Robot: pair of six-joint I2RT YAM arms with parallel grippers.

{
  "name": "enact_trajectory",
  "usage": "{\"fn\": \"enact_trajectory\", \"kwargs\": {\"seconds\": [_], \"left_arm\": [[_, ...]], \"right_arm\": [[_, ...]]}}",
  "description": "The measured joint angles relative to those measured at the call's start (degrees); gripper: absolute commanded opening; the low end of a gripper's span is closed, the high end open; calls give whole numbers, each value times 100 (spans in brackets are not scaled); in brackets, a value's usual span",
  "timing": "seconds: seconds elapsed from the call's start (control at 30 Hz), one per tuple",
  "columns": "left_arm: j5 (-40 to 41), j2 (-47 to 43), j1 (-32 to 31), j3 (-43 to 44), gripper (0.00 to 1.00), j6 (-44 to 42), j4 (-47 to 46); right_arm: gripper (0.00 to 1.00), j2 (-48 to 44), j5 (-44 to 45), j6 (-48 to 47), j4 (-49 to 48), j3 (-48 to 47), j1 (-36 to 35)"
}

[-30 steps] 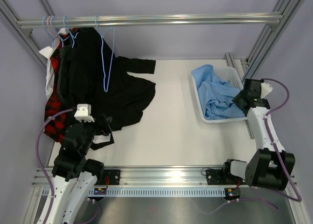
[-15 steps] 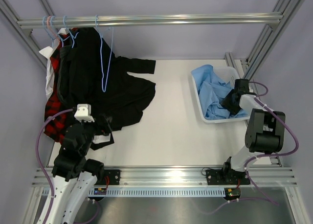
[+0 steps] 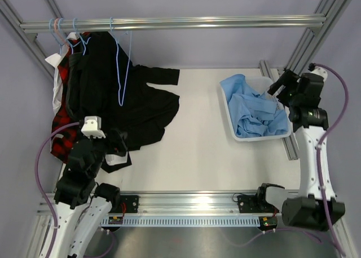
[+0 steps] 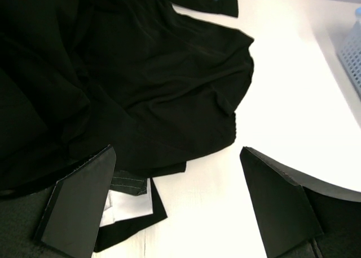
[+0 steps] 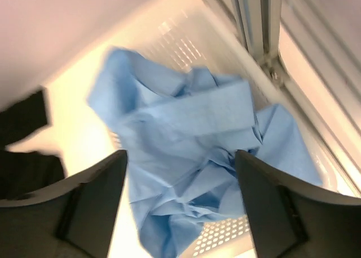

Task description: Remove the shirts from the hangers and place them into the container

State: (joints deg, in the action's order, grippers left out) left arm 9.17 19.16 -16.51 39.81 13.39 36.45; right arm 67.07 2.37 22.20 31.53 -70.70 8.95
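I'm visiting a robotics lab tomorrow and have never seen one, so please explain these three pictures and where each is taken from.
These are two robot arms bolted at the near edge of a white table. One picture looks down from above and behind them. The other two come from cameras on the wrists, so the dark shapes at the bottom are each gripper's own fingers. The left gripper hangs open over a black shirt draped from a metal rail onto the table, beside blue wire hangers and a red-and-black plaid shirt. The right gripper is open above a light blue shirt lying in the white basket. Neither holds anything.
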Motion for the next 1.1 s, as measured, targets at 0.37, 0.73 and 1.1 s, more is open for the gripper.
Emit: {"fn": "enact_trajectory", "kwargs": {"seconds": [0.37,0.73,1.1], "left_arm": [[140,205,0,1888,99,-28,1005],[522,52,-17,2503,99,-35,1838],[883,-361,-256,2583,99,66,2240]], "right_arm": [[100,-2100,-197,-306,741,-992,0],[99,-3641,-389,-479,1174,-898,-221],[100,-4531,238,-844,1528,-507,-1051]]}}
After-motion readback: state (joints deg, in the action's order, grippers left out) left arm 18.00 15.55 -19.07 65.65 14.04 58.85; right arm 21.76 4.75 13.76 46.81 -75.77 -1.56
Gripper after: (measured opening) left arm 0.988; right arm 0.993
